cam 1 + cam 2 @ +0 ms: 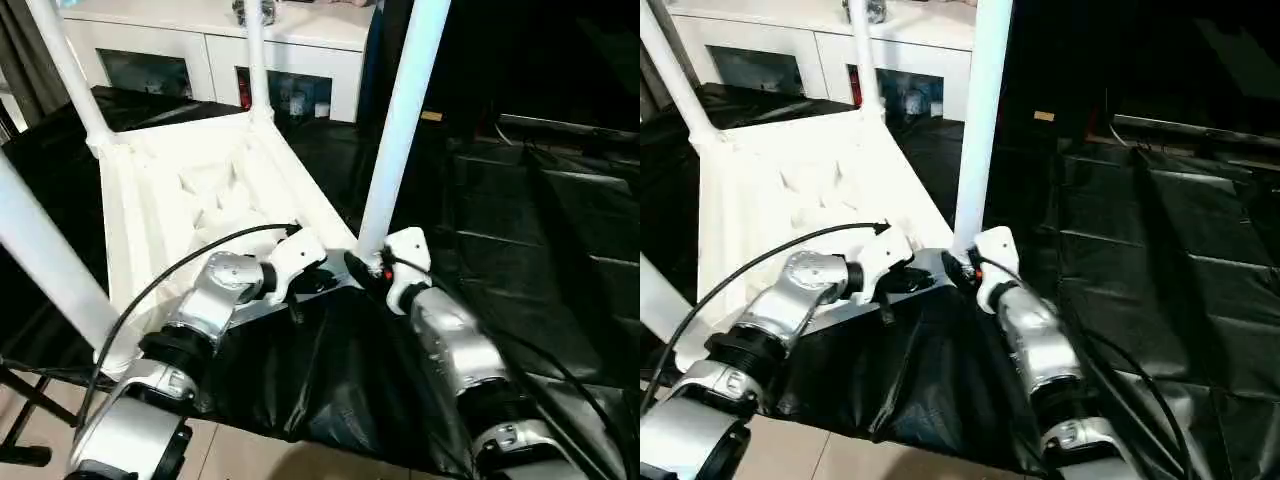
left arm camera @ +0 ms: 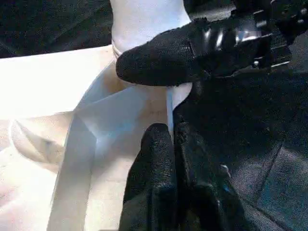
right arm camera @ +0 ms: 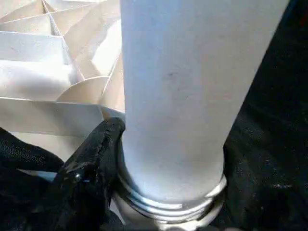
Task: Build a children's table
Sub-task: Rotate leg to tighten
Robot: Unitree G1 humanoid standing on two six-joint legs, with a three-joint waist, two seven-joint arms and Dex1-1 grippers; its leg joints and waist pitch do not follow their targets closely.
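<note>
Black sheeting (image 1: 540,250) covers the work surface, and the table top (image 1: 190,200) lies on it upside down with its ribbed underside up. At the near corner, the left gripper (image 2: 171,144) has its fingers closed on the rim. Just beyond it, the right gripper (image 1: 368,268) has its fingers spread around the base of the nearest leg (image 1: 400,120), which stands upright in its socket. Behind the table stands a white cabinet (image 1: 220,55).

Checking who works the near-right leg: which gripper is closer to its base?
Right. The right gripper sits against the base of the near-right leg; the left gripper is shut on the tabletop rim just beside it.
</note>
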